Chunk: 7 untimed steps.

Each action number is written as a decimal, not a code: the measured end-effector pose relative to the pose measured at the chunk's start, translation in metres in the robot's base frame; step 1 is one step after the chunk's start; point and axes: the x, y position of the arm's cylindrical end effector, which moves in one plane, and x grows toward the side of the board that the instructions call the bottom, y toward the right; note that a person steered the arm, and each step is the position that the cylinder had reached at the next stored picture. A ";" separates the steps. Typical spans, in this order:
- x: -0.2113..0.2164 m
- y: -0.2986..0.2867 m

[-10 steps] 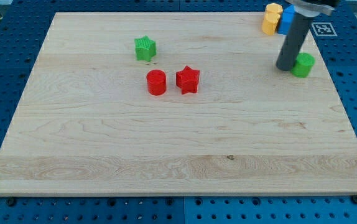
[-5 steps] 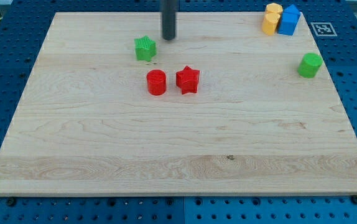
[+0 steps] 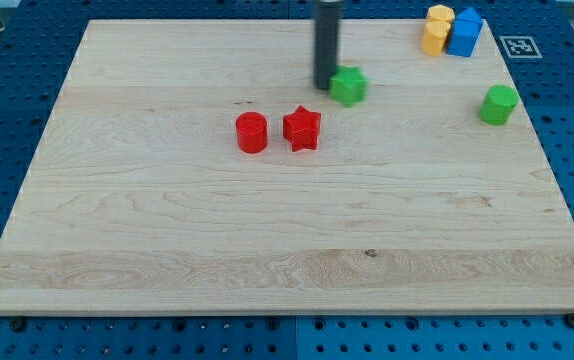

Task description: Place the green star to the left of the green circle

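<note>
The green star [image 3: 348,86] lies on the wooden board [image 3: 287,240], in the upper middle of the view. My tip [image 3: 326,84] touches the star's left side. The green circle [image 3: 499,104] stands near the board's right edge, well to the right of the star and a little lower in the view.
A red circle [image 3: 252,132] and a red star [image 3: 302,128] sit side by side, below and left of the green star. Yellow blocks [image 3: 437,28] and a blue block [image 3: 464,31] are bunched at the board's top right corner.
The green star has moved from the upper left to the upper middle, toward the green circle. My tip, which stood above and right of it, now touches its left side.
</note>
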 end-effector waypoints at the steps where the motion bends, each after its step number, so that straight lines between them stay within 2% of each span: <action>1: 0.000 0.029; 4: 0.008 0.024; 6: 0.023 -0.001; 7: 0.036 0.024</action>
